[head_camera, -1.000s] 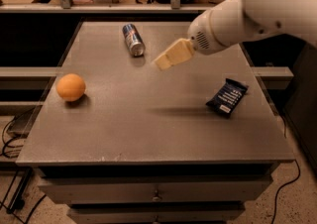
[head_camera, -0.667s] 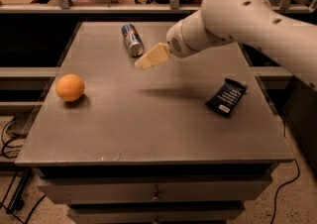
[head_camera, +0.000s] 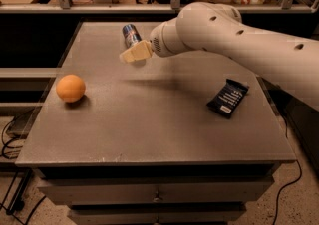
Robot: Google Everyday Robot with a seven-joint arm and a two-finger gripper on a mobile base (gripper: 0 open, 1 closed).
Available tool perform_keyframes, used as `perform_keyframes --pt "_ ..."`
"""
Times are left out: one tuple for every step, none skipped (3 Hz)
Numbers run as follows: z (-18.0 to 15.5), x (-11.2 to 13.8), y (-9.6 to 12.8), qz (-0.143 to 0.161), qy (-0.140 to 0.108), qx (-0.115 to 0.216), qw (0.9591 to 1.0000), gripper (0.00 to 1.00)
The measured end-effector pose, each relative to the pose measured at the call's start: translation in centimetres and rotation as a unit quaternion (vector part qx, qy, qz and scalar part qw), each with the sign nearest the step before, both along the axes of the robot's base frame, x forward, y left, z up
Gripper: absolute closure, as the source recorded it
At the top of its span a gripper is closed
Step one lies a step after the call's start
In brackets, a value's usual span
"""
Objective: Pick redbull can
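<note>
At the rear of the worktop [head_camera: 149, 134], your claw [head_camera: 134, 53], whether spread or pressed together I cannot tell, hangs by the redbull can [head_camera: 130, 33]; a glancing touch could roll it.

No lettering can be read on the can [head_camera: 131, 35] just beyond the gripper [head_camera: 131, 54], nor on the wrapper [head_camera: 228, 98] well apart from it.

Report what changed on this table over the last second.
The gripper swung left above the table, from right of its middle to just in front of the redbull can, whose near end it now hides. It has taken hold of nothing. The can, the orange and the dark snack wrapper lie where they were.
</note>
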State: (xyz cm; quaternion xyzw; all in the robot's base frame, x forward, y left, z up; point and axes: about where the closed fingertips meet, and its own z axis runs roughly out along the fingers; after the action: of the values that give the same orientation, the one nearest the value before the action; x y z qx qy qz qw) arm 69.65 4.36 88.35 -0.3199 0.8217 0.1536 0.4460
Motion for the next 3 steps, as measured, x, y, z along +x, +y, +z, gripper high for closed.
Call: perform_keyframes --pt "0.3 -2.1 -1.6 0.036 0.02 -0.03 0.9987 0.0" --pt "-1.7 -0.1 1.1 0.056 0.038 0.022 0.9975 0.0" --pt "-1.7 -0.2 1.1 0.056 0.037 0.022 0.9975 0.0"
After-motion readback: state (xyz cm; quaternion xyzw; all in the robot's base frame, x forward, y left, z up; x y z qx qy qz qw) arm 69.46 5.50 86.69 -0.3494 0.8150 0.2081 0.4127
